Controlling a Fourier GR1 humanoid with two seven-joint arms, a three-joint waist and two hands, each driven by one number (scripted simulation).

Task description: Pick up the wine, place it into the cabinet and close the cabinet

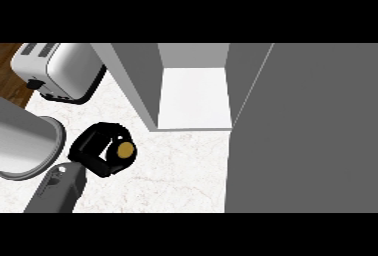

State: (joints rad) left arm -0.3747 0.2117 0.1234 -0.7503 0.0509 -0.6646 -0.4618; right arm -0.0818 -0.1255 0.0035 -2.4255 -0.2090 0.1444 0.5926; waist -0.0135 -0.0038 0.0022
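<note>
The left hand (100,150), black and glossy, is curling its fingers round the wine bottle (125,148), of which only the round amber-gold top is showing, just below and left of the cabinet (193,95). The cabinet is standing open, its smooth grey walls framing a flat white shelf; its grey door (303,130) is swinging wide, filling the side to the right. The pale marble counter (177,175) is lying bare between hand and cabinet. Left of the cabinet a shiny chrome toaster (63,70) is sitting; below it, a rounded metal pot (26,145) is crowding the counter's edge.
</note>
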